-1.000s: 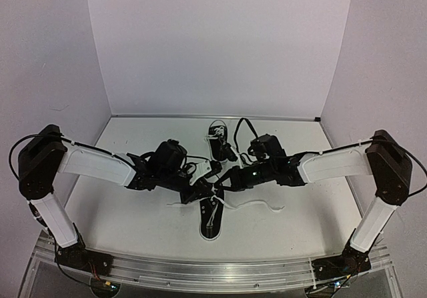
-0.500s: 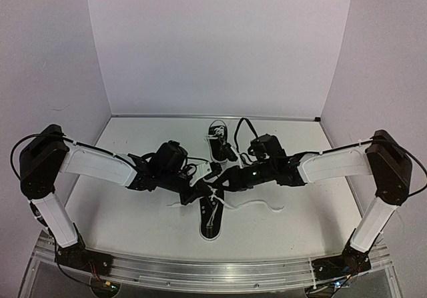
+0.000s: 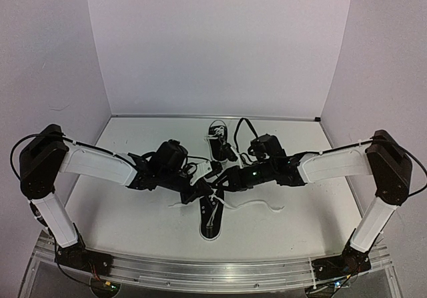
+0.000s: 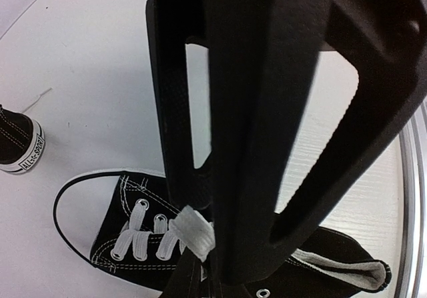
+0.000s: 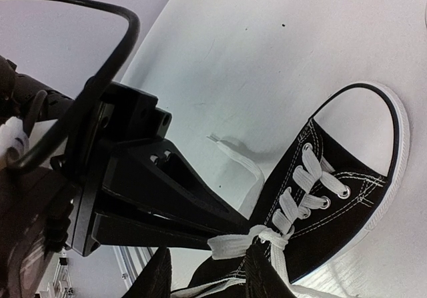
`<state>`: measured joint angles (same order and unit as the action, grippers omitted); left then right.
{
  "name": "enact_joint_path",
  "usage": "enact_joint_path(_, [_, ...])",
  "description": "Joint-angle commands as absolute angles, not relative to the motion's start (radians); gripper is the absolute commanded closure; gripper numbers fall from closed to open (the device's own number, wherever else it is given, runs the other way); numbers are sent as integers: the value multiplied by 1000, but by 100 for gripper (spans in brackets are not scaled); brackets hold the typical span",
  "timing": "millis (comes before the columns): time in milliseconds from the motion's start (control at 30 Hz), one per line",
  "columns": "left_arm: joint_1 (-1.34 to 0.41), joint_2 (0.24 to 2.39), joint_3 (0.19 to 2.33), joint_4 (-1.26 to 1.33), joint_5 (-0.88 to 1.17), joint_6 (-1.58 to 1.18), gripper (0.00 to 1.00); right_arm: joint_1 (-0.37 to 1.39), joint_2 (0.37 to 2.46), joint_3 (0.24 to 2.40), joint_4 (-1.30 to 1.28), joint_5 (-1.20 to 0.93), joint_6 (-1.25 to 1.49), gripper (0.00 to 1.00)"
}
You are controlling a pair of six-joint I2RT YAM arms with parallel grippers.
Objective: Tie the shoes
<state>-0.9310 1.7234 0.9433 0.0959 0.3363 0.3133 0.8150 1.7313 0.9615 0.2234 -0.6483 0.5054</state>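
The near shoe (image 3: 210, 219), black canvas with a white toe cap, lies in the middle with its heel toward the table's front edge. The second shoe (image 3: 219, 142) lies farther back. My left gripper (image 3: 204, 191) is over the near shoe's tongue, and the left wrist view shows it (image 4: 208, 245) shut on a white lace (image 4: 193, 235) above the eyelets. My right gripper (image 3: 224, 183) meets it from the right. In the right wrist view its fingers (image 5: 155, 279) stand apart around the crossed lace (image 5: 257, 239) on the near shoe (image 5: 347, 198), gripping nothing I can see.
One loose lace end (image 3: 259, 205) trails right of the near shoe, another (image 3: 175, 203) to its left. The second shoe's heel (image 4: 17, 148) shows at the left wrist view's left edge. White walls close the back and sides; a metal rail (image 3: 200, 271) runs along the front.
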Motion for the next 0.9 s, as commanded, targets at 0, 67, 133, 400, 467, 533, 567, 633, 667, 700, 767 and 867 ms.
enact_joint_path(0, [-936, 1673, 989, 107, 335, 306, 93, 821, 1726, 992, 247, -655, 503, 65])
enact_joint_path(67, [-936, 1671, 988, 106, 337, 306, 93, 821, 1729, 992, 247, -655, 503, 66])
enact_joint_path(133, [-936, 1671, 987, 107, 337, 305, 92, 821, 1729, 992, 247, -655, 502, 66])
enact_joint_path(400, [-937, 1658, 989, 106, 339, 303, 92, 821, 1730, 995, 245, -655, 503, 65])
enact_joint_path(467, [-938, 1657, 991, 105, 340, 304, 93, 821, 1728, 996, 245, -656, 503, 65])
enact_joint_path(533, [-939, 1661, 995, 103, 342, 304, 93, 821, 1727, 998, 245, -658, 502, 67])
enact_joint_path(567, [-939, 1663, 996, 103, 344, 304, 93, 821, 1726, 998, 245, -658, 502, 69])
enact_joint_path(633, [-940, 1667, 998, 105, 345, 305, 92, 822, 1726, 999, 245, -658, 501, 74])
enact_joint_path(667, [-941, 1669, 999, 108, 346, 304, 92, 822, 1725, 999, 245, -656, 500, 77])
enact_joint_path(700, [-942, 1671, 998, 108, 348, 304, 92, 822, 1725, 998, 245, -655, 500, 79])
enact_joint_path(767, [-943, 1674, 998, 108, 350, 305, 92, 821, 1723, 997, 245, -652, 500, 83])
enact_joint_path(867, [-943, 1671, 987, 117, 348, 301, 92, 822, 1721, 994, 245, -650, 499, 96])
